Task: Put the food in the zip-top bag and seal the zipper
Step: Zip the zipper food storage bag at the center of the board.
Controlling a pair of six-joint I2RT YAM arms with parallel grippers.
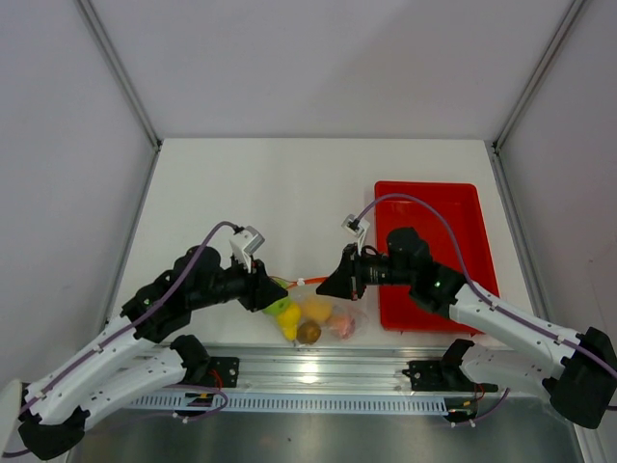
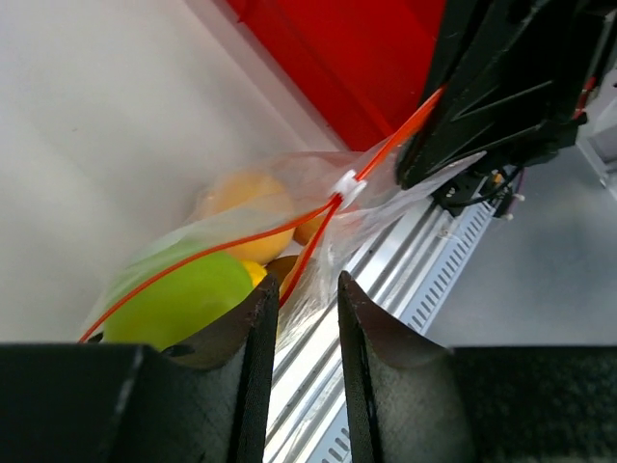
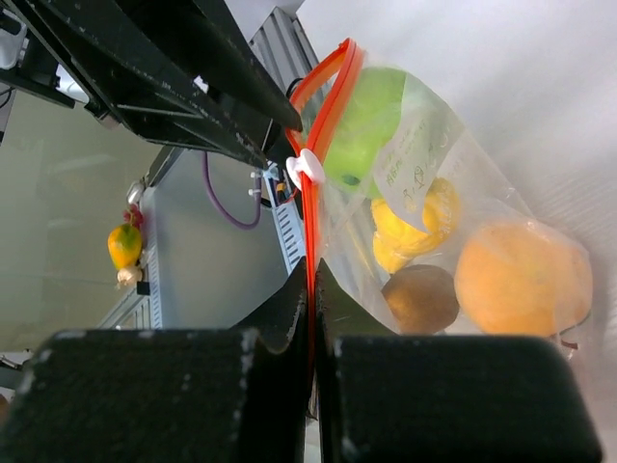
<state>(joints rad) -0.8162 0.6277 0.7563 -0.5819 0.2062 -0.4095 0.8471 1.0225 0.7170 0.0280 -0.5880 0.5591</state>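
**A:** Since both arms are at it, where is the zip-top bag?

**B:** Over the white table [image 1: 241, 183], near its front edge, just left of the red tray [image 1: 429, 207]. The zip-top bag [image 1: 323, 313] sits between my grippers. Inside are a green apple [image 2: 183, 299], an orange piece [image 3: 521, 275], a yellow pear [image 3: 415, 227] and a brownish piece [image 3: 419, 299].

**A:** Which way does the zipper run?

**B:** The zipper [image 2: 386, 154] runs lengthwise from my left side to my right, with the fruit on the side toward my bases. My right gripper [image 3: 310, 275] is clamped on the zipper. My left gripper [image 2: 305, 285] stands narrowly apart, with bag film between its fingers. The white slider [image 2: 347, 185] sits on the strip between my two grippers.
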